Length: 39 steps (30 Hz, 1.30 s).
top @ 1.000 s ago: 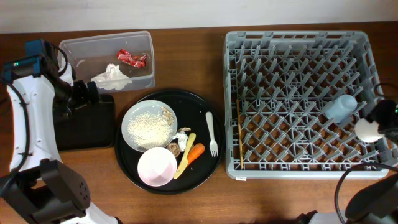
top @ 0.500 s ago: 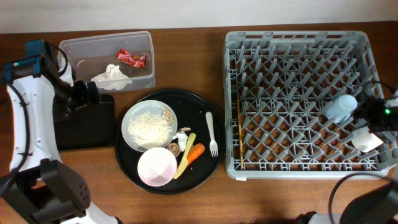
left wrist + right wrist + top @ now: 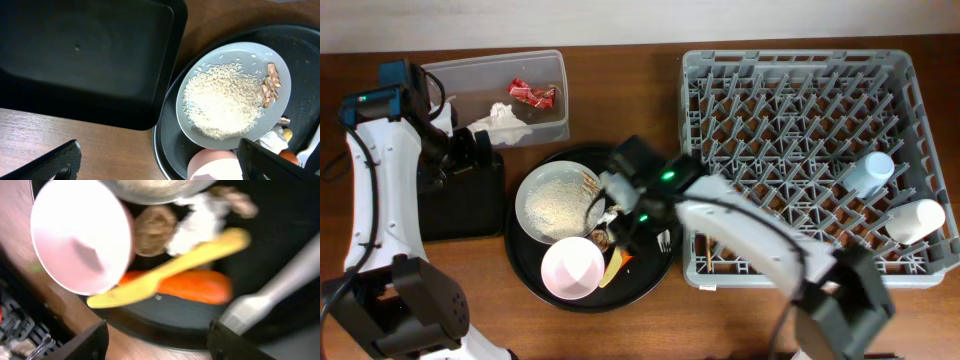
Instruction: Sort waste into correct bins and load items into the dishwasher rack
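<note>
My right gripper point(image 3: 626, 232) point(image 3: 160, 345) is open and empty, low over the round black tray point(image 3: 525, 262). In its wrist view lie the yellow utensil point(image 3: 170, 270), orange carrot point(image 3: 197, 287), brown lump point(image 3: 152, 230), a white tissue point(image 3: 200, 217), white fork point(image 3: 270, 297) and pink bowl point(image 3: 80, 235) point(image 3: 570, 270). The white plate point(image 3: 535, 185) point(image 3: 200, 82) holds pale grains point(image 3: 558, 205) point(image 3: 222, 102). My left gripper point(image 3: 470, 152) point(image 3: 165, 165) is open over the edge of the black rectangular tray point(image 3: 460, 210) point(image 3: 85, 55). The clear tub point(image 3: 460, 75) holds a red wrapper point(image 3: 533, 93) and a tissue point(image 3: 500, 122).
The grey dishwasher rack point(image 3: 800, 100) at the right holds the light-blue cup point(image 3: 871, 170) and the white cup point(image 3: 916, 220). My right arm crosses the rack's front left corner and partly hides the chopsticks. Bare brown table runs along the front edge.
My right arm let go of the white cup in the rack and swung left across to the round tray. My left arm shifted slightly right.
</note>
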Each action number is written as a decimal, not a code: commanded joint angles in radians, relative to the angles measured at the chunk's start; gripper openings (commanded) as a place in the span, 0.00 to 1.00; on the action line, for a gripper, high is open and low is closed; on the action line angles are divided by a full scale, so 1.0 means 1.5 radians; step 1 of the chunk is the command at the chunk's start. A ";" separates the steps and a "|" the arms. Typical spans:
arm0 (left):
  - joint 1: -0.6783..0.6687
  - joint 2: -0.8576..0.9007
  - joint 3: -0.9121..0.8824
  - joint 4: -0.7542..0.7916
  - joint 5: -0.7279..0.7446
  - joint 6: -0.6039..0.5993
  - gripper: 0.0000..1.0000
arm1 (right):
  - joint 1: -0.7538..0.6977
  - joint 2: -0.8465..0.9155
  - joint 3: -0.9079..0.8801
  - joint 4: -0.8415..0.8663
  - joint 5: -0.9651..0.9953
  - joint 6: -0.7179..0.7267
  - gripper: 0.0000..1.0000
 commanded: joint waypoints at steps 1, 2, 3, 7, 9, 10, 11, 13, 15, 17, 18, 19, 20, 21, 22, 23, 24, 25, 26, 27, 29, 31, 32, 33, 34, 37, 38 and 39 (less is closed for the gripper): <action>0.000 0.002 -0.001 -0.001 0.007 -0.004 0.99 | 0.071 0.073 0.003 0.058 0.002 0.066 0.68; 0.000 0.002 -0.001 -0.001 0.007 -0.004 0.99 | 0.084 0.095 0.003 0.082 0.001 0.085 0.67; 0.000 0.002 -0.001 -0.001 0.007 -0.004 0.99 | 0.091 0.110 0.003 0.097 0.001 0.101 0.65; 0.000 0.002 -0.001 -0.001 0.007 -0.004 0.99 | 0.098 0.134 0.003 0.125 0.004 0.139 0.29; 0.000 0.002 -0.001 -0.001 0.007 -0.004 0.99 | 0.098 0.134 0.003 0.125 0.003 0.139 0.17; 0.000 0.002 -0.001 -0.001 0.007 -0.004 0.99 | 0.098 0.134 0.003 0.122 0.001 0.139 0.17; 0.000 0.002 -0.001 -0.001 0.007 -0.004 0.99 | 0.098 0.134 0.003 0.120 0.001 0.139 0.17; 0.000 0.002 -0.001 -0.001 0.007 -0.004 0.99 | 0.105 0.134 0.003 0.124 0.021 0.176 0.17; 0.000 0.002 -0.001 -0.001 0.007 -0.004 0.99 | 0.114 0.137 0.002 0.128 0.021 0.176 0.18; 0.000 0.002 -0.001 -0.001 0.007 -0.004 0.99 | 0.118 0.146 0.002 0.127 0.021 0.186 0.19; 0.001 0.002 -0.001 -0.001 0.007 -0.003 0.99 | 0.119 0.154 0.002 0.128 0.021 0.186 0.19; 0.001 0.002 -0.001 -0.001 0.004 -0.003 0.99 | 0.118 0.156 0.002 0.128 0.023 0.186 0.12; 0.001 0.002 -0.001 -0.001 0.004 -0.004 0.99 | 0.118 0.153 0.003 0.128 0.049 0.193 0.04; 0.001 0.002 -0.001 -0.001 0.004 -0.004 0.99 | 0.118 0.152 0.007 0.126 0.049 0.193 0.04; 0.001 0.002 -0.001 -0.001 0.004 -0.004 0.99 | 0.117 0.146 0.017 0.120 0.049 0.190 0.04; 0.001 0.002 -0.001 -0.001 0.004 -0.004 0.99 | 0.117 0.129 0.051 0.102 0.053 0.177 0.04; 0.001 0.002 -0.001 -0.001 0.004 -0.003 0.99 | 0.117 0.119 0.087 0.075 0.065 0.170 0.04; 0.001 0.002 -0.001 -0.001 0.004 -0.003 0.99 | 0.117 0.113 0.121 0.044 0.096 0.170 0.04; 0.001 0.002 -0.001 -0.001 0.004 -0.003 0.99 | 0.110 0.106 0.179 -0.006 0.145 0.162 0.04; 0.001 0.002 -0.001 -0.001 0.004 -0.004 0.99 | 0.099 0.104 0.228 -0.042 0.186 0.160 0.04; 0.001 0.002 -0.001 0.000 0.004 -0.003 0.99 | 0.056 0.104 0.312 -0.101 0.272 0.160 0.04; 0.001 0.002 -0.001 -0.001 0.004 -0.003 0.99 | -0.037 0.097 0.356 -0.136 0.354 0.160 0.04; 0.001 0.002 -0.001 -0.001 0.004 -0.003 0.99 | -0.088 0.087 0.358 -0.142 0.368 0.160 0.04; 0.001 0.002 -0.001 -0.001 0.004 -0.003 0.99 | -0.142 0.076 0.358 -0.149 0.369 0.160 0.04; 0.001 0.002 -0.001 -0.001 0.004 -0.003 0.99 | -0.204 0.063 0.358 -0.154 0.369 0.160 0.04; 0.000 0.002 -0.001 0.000 0.005 -0.004 0.99 | -0.373 0.049 0.357 -0.127 0.588 0.160 0.04; 0.000 0.002 -0.001 0.000 0.005 -0.004 0.99 | -0.413 0.049 0.357 -0.100 0.676 0.160 0.04; 0.000 0.002 -0.001 0.000 0.005 -0.004 0.99 | -0.461 0.049 0.357 -0.050 0.758 0.160 0.04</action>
